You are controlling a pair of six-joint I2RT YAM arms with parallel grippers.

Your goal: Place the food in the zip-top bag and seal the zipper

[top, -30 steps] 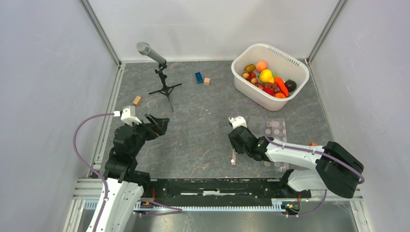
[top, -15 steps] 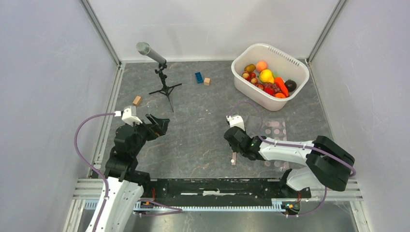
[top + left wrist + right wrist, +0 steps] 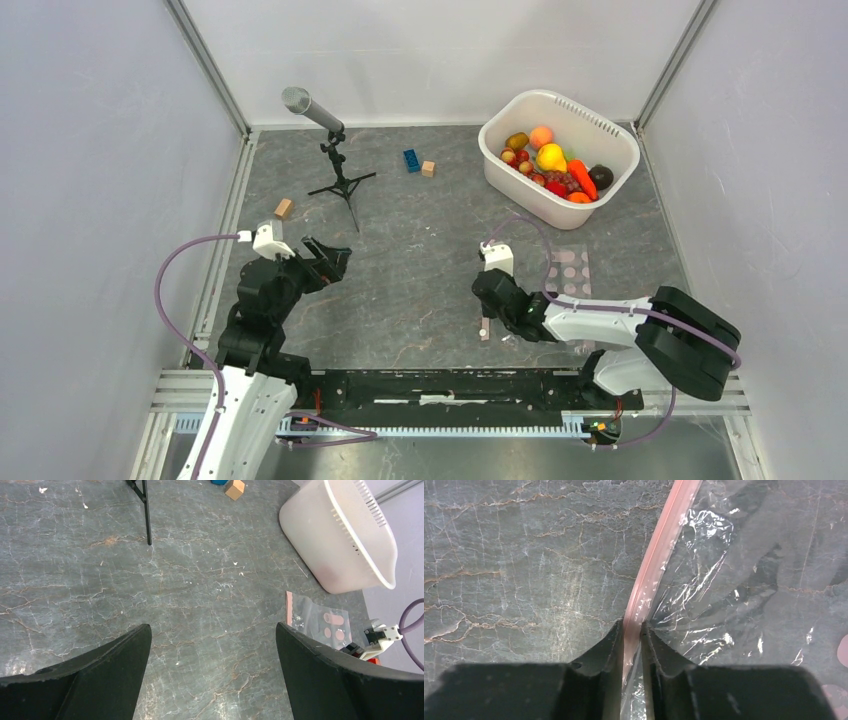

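The zip-top bag (image 3: 568, 285) lies flat on the table at the right; it also shows in the right wrist view (image 3: 734, 570) and the left wrist view (image 3: 320, 622). Its pink zipper (image 3: 659, 545) runs along the left edge. My right gripper (image 3: 632, 626) is shut on the zipper strip, low over the table (image 3: 487, 312). The food (image 3: 555, 165) lies in the white basin (image 3: 520, 105) at the back right. My left gripper (image 3: 212, 627) is open and empty above bare table at the left (image 3: 335, 255). The slider cannot be made out.
A microphone on a small tripod (image 3: 330, 150) stands at the back left. A blue block (image 3: 411, 160) and a wooden block (image 3: 428, 168) lie near it, another wooden block (image 3: 284, 208) at the far left. The basin also shows in the left wrist view (image 3: 340, 540).
My right wrist shifted slightly left, then back right and nearer, staying at the bag's zipper edge. The left arm has not moved.
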